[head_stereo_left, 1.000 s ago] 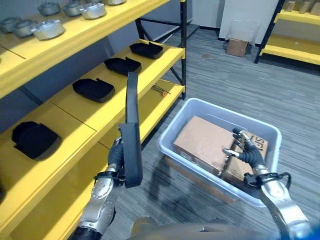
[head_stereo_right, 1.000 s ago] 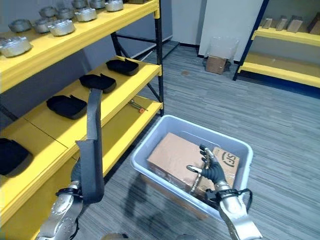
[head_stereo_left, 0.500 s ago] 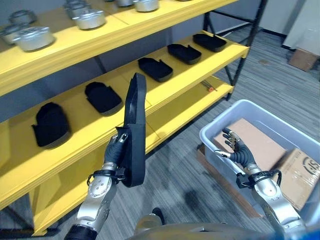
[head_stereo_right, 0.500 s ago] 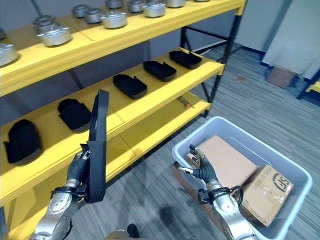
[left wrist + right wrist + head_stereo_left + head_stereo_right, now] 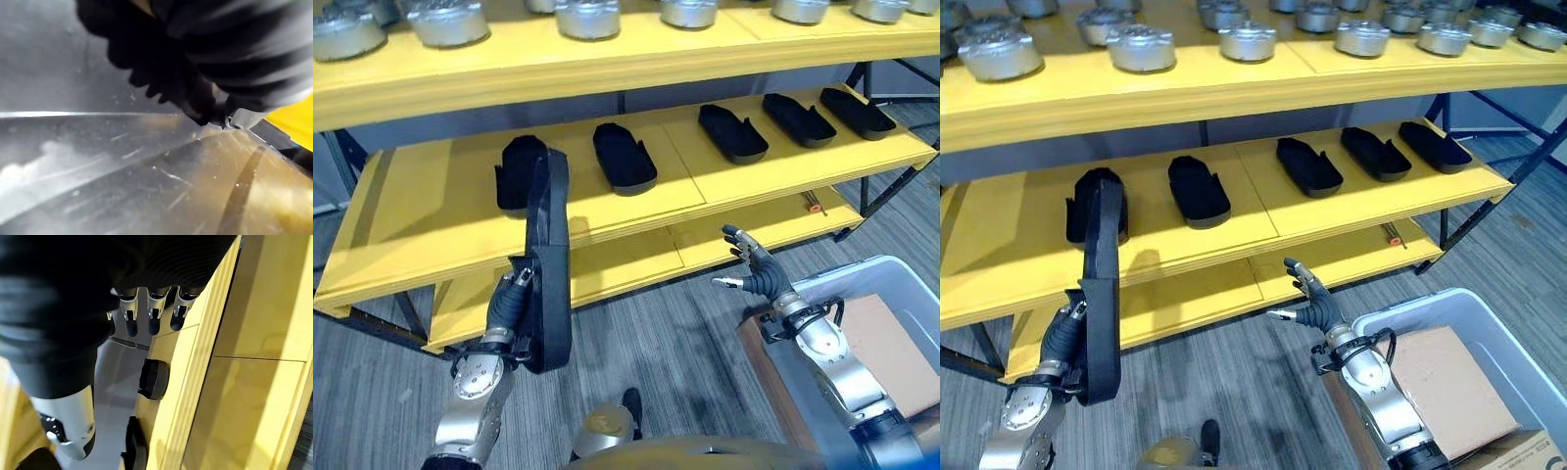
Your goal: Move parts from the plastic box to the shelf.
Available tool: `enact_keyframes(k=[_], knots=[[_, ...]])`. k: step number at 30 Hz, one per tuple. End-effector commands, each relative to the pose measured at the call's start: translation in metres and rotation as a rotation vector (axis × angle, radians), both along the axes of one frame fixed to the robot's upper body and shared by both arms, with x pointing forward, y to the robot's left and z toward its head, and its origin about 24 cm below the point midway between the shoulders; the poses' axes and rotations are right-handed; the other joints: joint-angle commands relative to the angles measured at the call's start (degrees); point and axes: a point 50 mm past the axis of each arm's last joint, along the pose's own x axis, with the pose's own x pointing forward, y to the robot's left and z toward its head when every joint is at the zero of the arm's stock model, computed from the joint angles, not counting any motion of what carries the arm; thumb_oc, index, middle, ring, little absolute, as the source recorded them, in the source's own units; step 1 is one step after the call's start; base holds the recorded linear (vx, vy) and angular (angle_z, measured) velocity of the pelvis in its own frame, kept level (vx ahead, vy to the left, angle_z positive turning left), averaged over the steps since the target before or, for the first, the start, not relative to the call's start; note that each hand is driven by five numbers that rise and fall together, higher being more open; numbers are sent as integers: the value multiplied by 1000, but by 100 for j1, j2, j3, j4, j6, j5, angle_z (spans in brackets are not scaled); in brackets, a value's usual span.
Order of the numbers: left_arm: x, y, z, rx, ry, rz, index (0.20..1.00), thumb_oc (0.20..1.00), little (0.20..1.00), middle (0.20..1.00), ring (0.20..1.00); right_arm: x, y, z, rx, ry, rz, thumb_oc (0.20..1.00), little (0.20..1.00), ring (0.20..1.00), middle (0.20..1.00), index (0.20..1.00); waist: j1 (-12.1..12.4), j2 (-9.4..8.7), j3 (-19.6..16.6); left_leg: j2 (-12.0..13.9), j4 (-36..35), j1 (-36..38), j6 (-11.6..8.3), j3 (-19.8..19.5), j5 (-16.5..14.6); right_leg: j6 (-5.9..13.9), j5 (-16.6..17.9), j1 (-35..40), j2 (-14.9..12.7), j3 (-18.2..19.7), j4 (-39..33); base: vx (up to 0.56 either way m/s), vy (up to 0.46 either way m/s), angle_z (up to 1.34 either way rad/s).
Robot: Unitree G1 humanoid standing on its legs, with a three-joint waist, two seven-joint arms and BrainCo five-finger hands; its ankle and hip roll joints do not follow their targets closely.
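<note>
Black and long, the part [image 5: 548, 264] stands on edge in the robot's left hand [image 5: 512, 304], whose fingers are curled round its lower end, with its upper end rising in front of the middle board of the yellow shelf [image 5: 431, 211]. It overlaps in view the leftmost of five black parts [image 5: 625, 155] that lie in a row on that board; whether it touches the shelf cannot be told. The right hand [image 5: 754, 272] hovers free in front of the shelf's lower board, fingers spread and nearly straight, thumb apart, holding and touching nothing. Just beside its forearm, at the lower right, sits the pale plastic box [image 5: 847, 279] on a brown cardboard box, with a brown cardboard carton [image 5: 886, 352] inside. On the top board stands a row of silver metal castings [image 5: 1141, 47]. A small orange-tipped tool [image 5: 813, 207] lies on the lower board towards the right.
</note>
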Motion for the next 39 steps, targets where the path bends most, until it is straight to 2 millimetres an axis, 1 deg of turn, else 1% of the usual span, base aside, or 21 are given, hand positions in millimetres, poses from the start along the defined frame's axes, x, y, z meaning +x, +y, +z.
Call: enact_keyframes(k=[1, 3, 4, 5, 6, 8, 12, 13, 18, 20, 23, 26, 28, 29, 31, 32, 33, 34, 36, 37, 39], knots=[[18, -9, 33, -45, -205, -18, 200, 200, 200, 200, 200, 5, 5, 14, -33, -94, 44, 1000, 1000, 1000, 1000, 1000, -108, 4, -172, 84, 211, 389, -512, 489, -592, 2, 439, 158, 579, 301, -718, 86, 17, 11], [18, -12, 34, -37, -216, -24, 200, 200, 200, 200, 200, 4, 3, 10, -51, -78, 40, 1000, 1000, 1000, 1000, 1000, -152, -17, -174, 66, 211, 367, -562, 444, -584, -117, 361, 264, 807, 440, -973, 35, -32, 22], [19, -15, 35, -36, -220, -28, 200, 200, 200, 200, 200, 3, 0, 7, -51, -62, 30, 1000, 1000, 1000, 1000, 1000, -203, -44, -153, 47, 272, 271, -561, 434, -496, -254, 426, 250, 939, 550, -1151, 29, -81, 15], [20, -17, 35, -37, -221, -38, 200, 200, 200, 200, 200, 0, -7, 0, -81, -51, 13, 1000, 1000, 1000, 1000, 1000, -315, -79, -164, 0, 406, 159, -579, 206, -536, -339, 407, 244, 1074, 923, -1304, 48, -90, 27], [19, -17, 35, -37, -219, -43, 200, 200, 200, 200, 200, -2, -12, -2, -100, -51, 5, 1000, 1000, 1000, 1000, 1000, -367, -86, -167, -7, 444, 121, -581, 113, -551, -384, 392, 283, 1121, 1060, -1373, 105, -72, 52], [15, -17, 32, -55, -200, -60, 200, 200, 200, 200, 200, -7, -22, -8, -130, -35, -9, 1000, 1000, 1000, 1000, 1000, -399, -86, -246, 22, 366, 172, -613, 103, -533, -397, 437, 307, 1098, 1011, -1494, 88, -63, 58], [10, -18, 26, -53, -162, -85, 200, 200, 200, 200, 200, -13, -29, -16, -131, 3, -23, 1000, 1000, 1000, 1000, 1000, -445, -54, -323, 37, 278, 271, -662, 74, -537, -394, 446, 348, 1085, 1059, -1589, 89, -75, 7], [6, -18, 19, -61, -124, -88, 200, 200, 200, 200, 200, -17, -32, -18, -128, 7, -24, 1000, 1000, 1000, 1000, 1000, -475, -40, -347, 41, 285, 318, -660, 59, -589, -385, 418, 378, 1068, 1097, -1592, 101, -116, 3], [1, -20, 3, -128, -49, -101, 200, 200, 200, 200, 200, -21, -33, -16, -89, -7, -37, 1000, 1000, 1000, 1000, 1000, -567, -13, -381, 25, 417, 312, -638, 62, -695, -423, 307, 361, 1087, 1198, -1460, 66, -84, 17], [3, -26, 3, -111, -53, -185, 200, 200, 200, 200, 200, -20, -32, -17, -98, -16, -50, 1000, 1000, 1000, 1000, 1000, -607, 2, -379, -23, 611, 251, -603, 58, -789, -467, 220, 305, 1087, 1241, -1319, 56, -88, 21], [3, -28, 5, -47, -61, -223, 200, 200, 200, 200, 200, -19, -34, -20, -89, -4, -65, 1000, 1000, 1000, 1000, 1000, -605, 13, -354, -56, 831, 181, -605, 58, -871, -491, 183, 303, 1068, 1233, -1261, 27, -55, 8], [3, -19, 5, -6, -40, -177, 200, 200, 200, 200, 200, -18, -39, -20, -93, 6, -77, 1000, 1000, 1000, 1000, 1000, -610, 16, -285, -62, 1348, -40, -680, 123, -1008, -533, 170, 331, 995, 1208, -1203, 18, -36, 7], [5, -13, 8, 0, -48, -156, 200, 200, 200, 200, 200, -17, -40, -19, -98, 3, -78, 1000, 1000, 1000, 1000, 1000, -660, -19, -244, 3, 1747, -126, -663, 364, -1196, -546, 130, 296, 900, 1136, -1101, 10, 6, 13], [7, -8, 11, -6, -54, -138, 200, 200, 200, 200, 200, -18, -42, -18, -99, 11, -81, 1000, 1000, 1000, 1000, 1000, -741, -38, -203, 294, 2157, -203, -734, 699, -1403, -534, 14, 310, 806, 1042, -970, 11, 30, 21], [10, -10, 13, -8, -66, -153, 200, 200, 200, 200, 200, -17, -44, -18, -90, 21, -104, 1000, 1000, 1000, 1000, 1000, -811, -72, -150, 665, 2446, -263, -787, 1046, -1311, -579, -43, 283, 760, 915, -850, -13, 70, 37], [14, -12, 14, -14, -81, -157, 200, 200, 200, 200, 200, -15, -45, -18, -76, 32, -122, 1000, 1000, 1000, 1000, 1000, -903, -47, -111, 1052, 2575, -220, -784, 1255, -1270, -617, -159, 171, 757, 764, -598, -15, 140, 62], [15, -13, 14, -22, -82, -153, 200, 200, 200, 200, 200, -14, -44, -19, -74, 35, -123, 1000, 1000, 1000, 1000, 1000, -909, -39, -112, 1112, 2525, -179, -765, 1245, -1224, -624, -185, 120, 746, 729, -512, -14, 254, 81], [14, -14, 14, -36, -83, -135, 200, 200, 200, 200, 200, -14, -41, -21, -71, 42, -111, 1000, 1000, 1000, 1000, 1000, -898, -22, -124, 1218, 2331, -103, -784, 1126, -1068, -635, -264, 44, 711, 683, -355, -5, 244, 67], [14, -14, 14, -48, -89, -119, 200, 200, 200, 200, 200, -15, -38, -23, -57, 53, -96, 1000, 1000, 1000, 1000, 1000, -877, 6, -160, 1416, 2115, -1, -924, 1010, -761, -663, -350, 41, 675, 611, -294, 3, 274, 49], [13, -15, 14, -49, -97, -116, 200, 200, 200, 200, 200, -18, -37, -23, -53, 63, -88, 1000, 1000, 1000, 1000, 1000, -875, 21, -195, 1686, 1919, 70, -1126, 920, -346, -679, -390, 74, 641, 595, -311, 9, 287, 29], [11, -16, 15, -47, -105, -112, 200, 200, 200, 200, 200, -21, -35, -24, -54, 82, -68, 1000, 1000, 1000, 1000, 1000, -869, 21, -220, 1995, 1715, 101, -1293, 731, 43, -669, -413, 69, 515, 632, -313, 10, 335, 14]])
